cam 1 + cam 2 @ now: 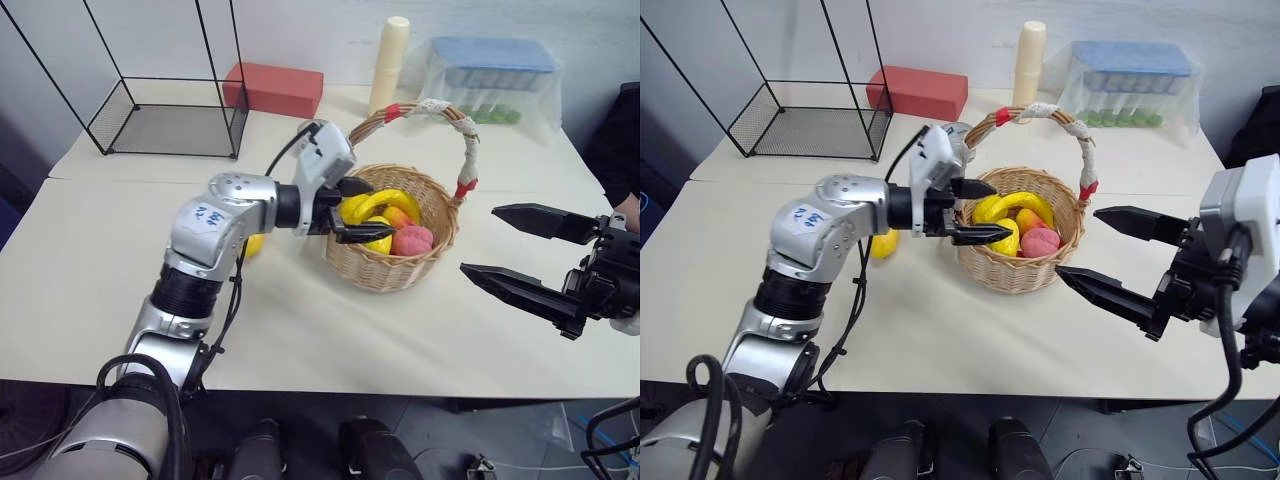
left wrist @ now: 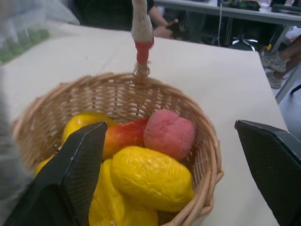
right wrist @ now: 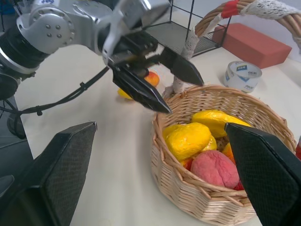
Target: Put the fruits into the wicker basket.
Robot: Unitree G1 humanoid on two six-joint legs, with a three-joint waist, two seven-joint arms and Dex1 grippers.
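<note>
Now the left gripper (image 1: 362,212) hangs over the near-left rim of the basket (image 1: 352,262), jaws spread and holding nothing; beneath it lie the yellow fruits (image 2: 151,177), the peach (image 2: 169,133) and a red-and-yellow mango (image 2: 123,135), all inside the basket. One fruit remains outside: a yellow-and-orange piece (image 3: 149,81) on the table (image 1: 90,290), to the left of the basket and half hidden behind the left forearm; what kind it is cannot be told for sure, perhaps a second mango or a lemon. That is the relation that counts; the stray fruit lies back from the left gripper, on the side away from the basket, so the left arm would likely have to draw back and down to reach it. The right gripper (image 1: 525,254) stands wide open and empty, to the right of the basket, well apart from that fruit; the left arm is plainly the nearer.
</note>
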